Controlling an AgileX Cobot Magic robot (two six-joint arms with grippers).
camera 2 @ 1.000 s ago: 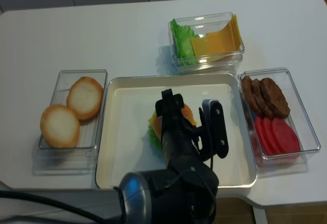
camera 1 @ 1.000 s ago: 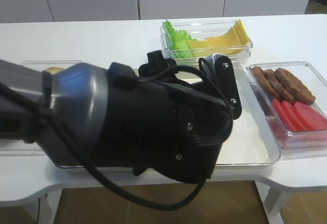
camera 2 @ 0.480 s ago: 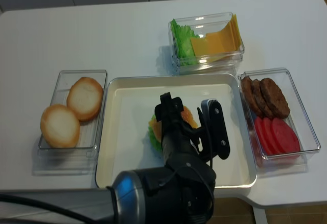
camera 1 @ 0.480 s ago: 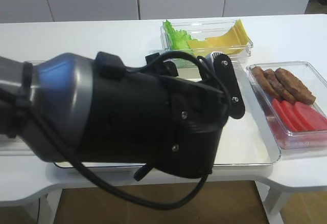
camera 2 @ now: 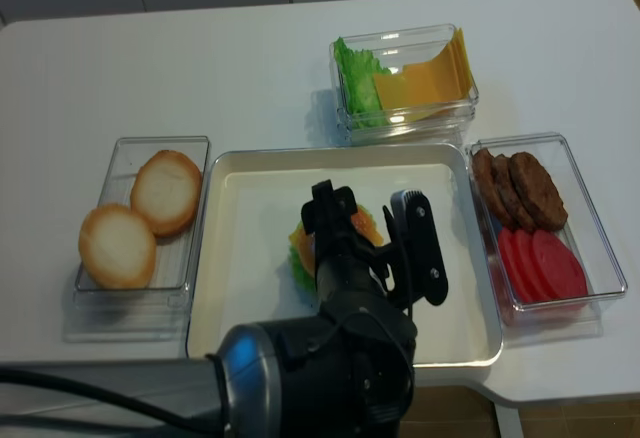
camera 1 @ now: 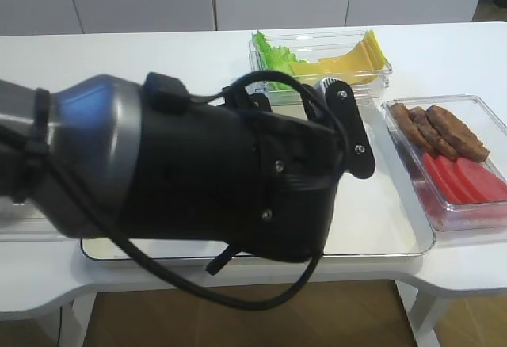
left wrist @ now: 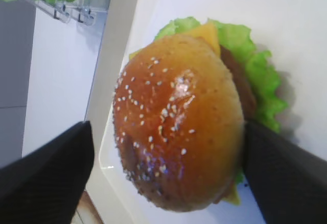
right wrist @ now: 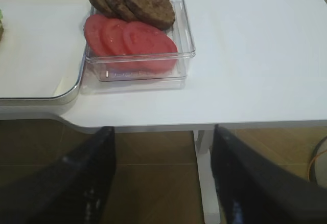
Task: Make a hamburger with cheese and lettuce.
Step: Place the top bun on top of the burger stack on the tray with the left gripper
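Golden-brown top: crowns the hamburger [left wrist: 179, 127], mid-tray [camera 2: 250, 173].
Layers: lettuce [left wrist: 260, 75] frills out at three o'clock; cheese [left wrist: 207, 32] corner peeks at twelve.
Left gripper [camera 2: 372, 233]: jaws wide, flanking the bun, gripping nothing.
Right gripper [right wrist: 163, 178]: parted, empty.
Progress: stack looks complete; only withdrawal seems left.

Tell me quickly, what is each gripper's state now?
Left gripper: open, straddling the hamburger.
Right gripper: open, holding nothing.
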